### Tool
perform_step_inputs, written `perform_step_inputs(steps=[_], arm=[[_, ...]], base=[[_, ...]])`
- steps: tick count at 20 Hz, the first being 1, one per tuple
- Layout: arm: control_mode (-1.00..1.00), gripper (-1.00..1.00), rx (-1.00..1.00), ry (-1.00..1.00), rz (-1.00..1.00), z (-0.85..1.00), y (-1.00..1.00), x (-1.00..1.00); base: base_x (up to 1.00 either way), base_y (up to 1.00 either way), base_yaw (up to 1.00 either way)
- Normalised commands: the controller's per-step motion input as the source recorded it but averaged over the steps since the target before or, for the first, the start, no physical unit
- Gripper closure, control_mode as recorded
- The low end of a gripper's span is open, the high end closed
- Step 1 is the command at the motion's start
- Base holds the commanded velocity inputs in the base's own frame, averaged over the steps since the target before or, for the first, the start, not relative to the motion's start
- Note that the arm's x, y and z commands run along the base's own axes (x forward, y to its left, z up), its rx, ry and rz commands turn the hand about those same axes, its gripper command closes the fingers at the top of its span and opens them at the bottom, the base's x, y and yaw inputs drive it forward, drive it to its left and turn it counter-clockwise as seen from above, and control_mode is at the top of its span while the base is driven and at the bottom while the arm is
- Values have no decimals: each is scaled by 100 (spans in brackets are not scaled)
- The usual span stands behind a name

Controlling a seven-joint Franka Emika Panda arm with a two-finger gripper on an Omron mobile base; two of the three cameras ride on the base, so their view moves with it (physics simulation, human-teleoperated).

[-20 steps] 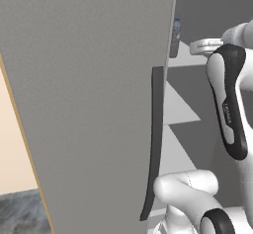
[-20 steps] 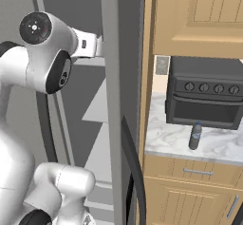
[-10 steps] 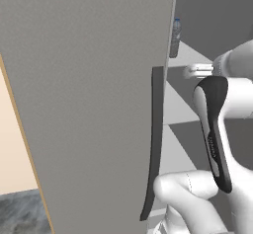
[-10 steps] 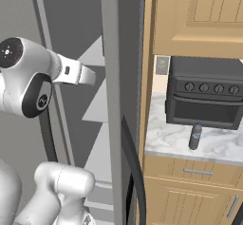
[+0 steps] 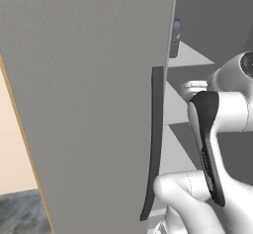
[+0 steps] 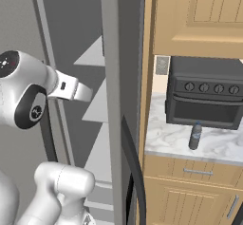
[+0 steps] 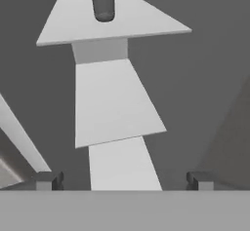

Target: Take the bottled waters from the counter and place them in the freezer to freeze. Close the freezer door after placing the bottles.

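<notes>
Left base view: freezer door (image 5: pixel 89 95) stands open, its dark bar handle (image 5: pixel 153 144) near my arm. One bottle (image 5: pixel 175 38) stands on an upper shelf (image 5: pixel 190 55) inside the freezer (image 5: pixel 222 25).
Left base view, risk: my elbow and forearm sit just beside the door edge; I judge a wide swing out could knock the door or catch the handle.
Right base view: second bottle (image 6: pixel 195 136) stands upright on the table (image 6: pixel 166 141), in front of the toaster oven (image 6: pixel 206 93), well apart from my arm. My wrist is in front of the freezer compartment.
Right base view, risk: the fridge's edge panel (image 6: pixel 121 91) stands between me and the table; I judge that reaching round it blind could tip the bottle or scrape the oven front.
Hand view: claw (image 7: pixel 122 180) spread wide, nothing between the tips. Pale shelves step away above; the stored bottle (image 7: pixel 103 1) sits at the top, on the far shelf.
Hand view, risk: the claw points along the shelves, so a careless move forward could topple that bottle. Closing the door now would strand the table bottle outside.
</notes>
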Motion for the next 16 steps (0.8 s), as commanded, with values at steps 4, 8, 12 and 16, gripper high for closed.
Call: perform_step_inputs(steps=[4,8,12,16], arm=[[-100,-100,0,11,13,-19,7,-42],[-100,-100,0,9,13,-15,16,-45],[-100,-100,0,0,14,-20,19,-39],[-100,-100,0,0,12,-29,36,-17]], base=[[0,0,0],[0,0,0],[0,0,0],[0,0,0]])
